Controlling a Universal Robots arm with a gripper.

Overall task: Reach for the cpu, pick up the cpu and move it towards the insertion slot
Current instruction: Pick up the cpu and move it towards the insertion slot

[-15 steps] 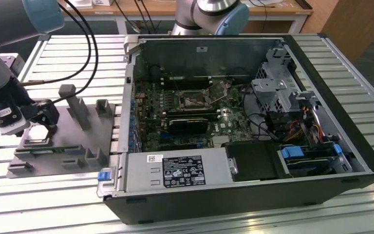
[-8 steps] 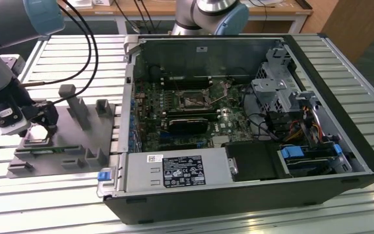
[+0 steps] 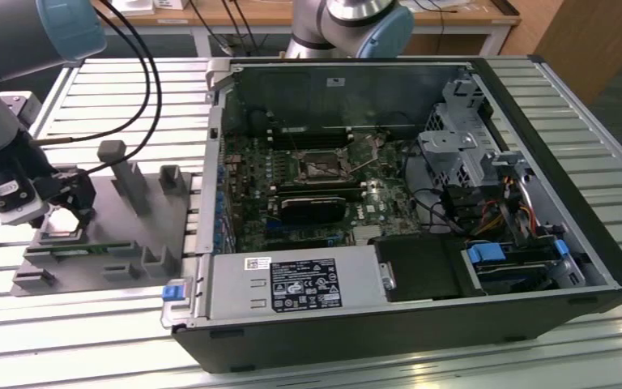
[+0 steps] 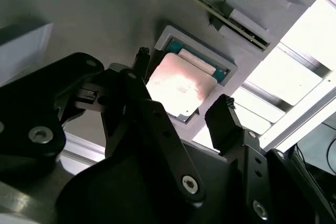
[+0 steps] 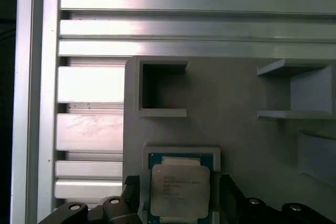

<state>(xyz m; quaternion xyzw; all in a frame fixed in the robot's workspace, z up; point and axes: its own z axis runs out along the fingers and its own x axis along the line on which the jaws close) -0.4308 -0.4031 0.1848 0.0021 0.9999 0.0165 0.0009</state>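
The black two-fingered pincer (image 3: 58, 212) hangs low over the cpu (image 3: 62, 220), a small flat square chip with a silvery-white metal top. Its fingers are spread, one on each side of the chip. In the second wrist view the pincer (image 4: 182, 80) straddles the cpu (image 4: 181, 85). One fingertip (image 4: 224, 109) stands just clear of a corner and the other is close against the opposite edge. In the first wrist view the pincer (image 5: 180, 195) shows a narrow gap between each dark finger and the cpu (image 5: 178, 184).

The chip lies flat in a shallow square light-grey nest (image 5: 181, 151), with a teal-green rim showing around it. The nest is part of a grey plastic fixture plate (image 3: 127, 243) carrying upright grey posts (image 3: 129, 180) and low blocks. The plate rests on the ribbed aluminium tabletop (image 3: 127, 81), toward the exterior view's left.

Beside the plate, toward the exterior view's right, an open black computer case (image 3: 570, 203) lies on its side. Inside it is a green circuit board (image 3: 257, 194). On that board sits the insertion slot (image 3: 320, 166), a small square dark socket with a silvery metal frame, well apart from the cpu and the pincer.
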